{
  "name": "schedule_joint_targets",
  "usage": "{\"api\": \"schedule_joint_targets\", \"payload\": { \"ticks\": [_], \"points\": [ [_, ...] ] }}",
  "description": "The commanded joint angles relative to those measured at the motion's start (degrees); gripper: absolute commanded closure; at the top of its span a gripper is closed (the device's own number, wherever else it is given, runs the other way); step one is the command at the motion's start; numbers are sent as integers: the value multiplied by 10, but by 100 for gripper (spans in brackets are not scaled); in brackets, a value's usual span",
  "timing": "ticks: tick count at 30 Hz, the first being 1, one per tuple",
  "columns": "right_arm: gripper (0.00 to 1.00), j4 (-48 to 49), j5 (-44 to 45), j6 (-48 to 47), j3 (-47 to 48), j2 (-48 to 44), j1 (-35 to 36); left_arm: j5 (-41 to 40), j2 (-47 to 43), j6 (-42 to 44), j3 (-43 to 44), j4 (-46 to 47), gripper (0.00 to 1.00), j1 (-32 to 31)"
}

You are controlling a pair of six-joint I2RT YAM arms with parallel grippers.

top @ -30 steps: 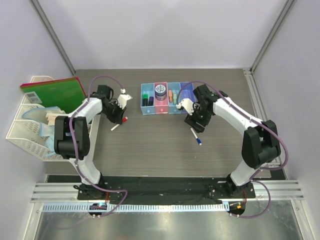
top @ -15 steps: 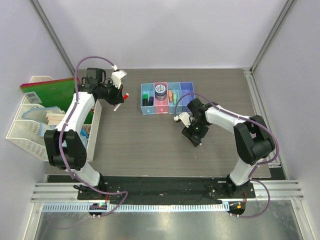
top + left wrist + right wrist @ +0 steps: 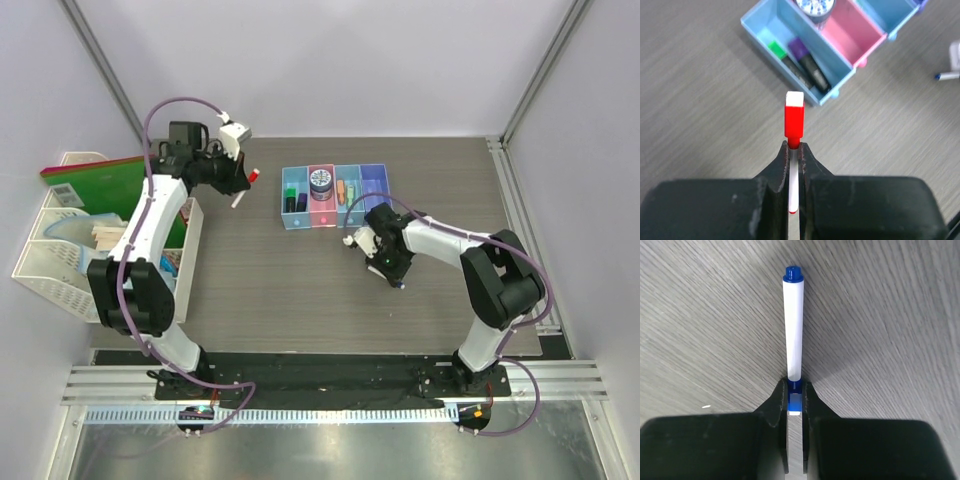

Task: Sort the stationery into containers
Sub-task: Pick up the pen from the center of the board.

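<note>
Soft, even light is falling from overhead, keeping the desk bright from far edge to near edge. The arms are casting only faint, blurred shadows around its middle. The metal rail along the near edge is catching a pale sheen. The blue-capped marker is throwing a grey shadow to its right, and the right gripper is showing as a flat black mass (hardly any detail). The left gripper is looking equally dark and slightly soft beneath the crisp red-capped marker.
</note>
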Motion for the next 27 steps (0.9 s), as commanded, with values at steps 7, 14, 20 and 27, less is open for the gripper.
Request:
{"api": "schedule_joint_targets", "payload": {
  "ticks": [7,14,20,27],
  "points": [
    [99,148,301,-119,-98,-170,16,79,141,-165,184,18,100,-83],
    [99,233,430,-245,-115,-310,17,125,296,-287,363,44,100,-171],
    [99,359,490,-331,-137,-358,-1,178,405,-575,417,281,100,-199],
    [99,416,494,-355,-172,-382,0,151,502,-712,438,466,100,-219]
  ]
}}
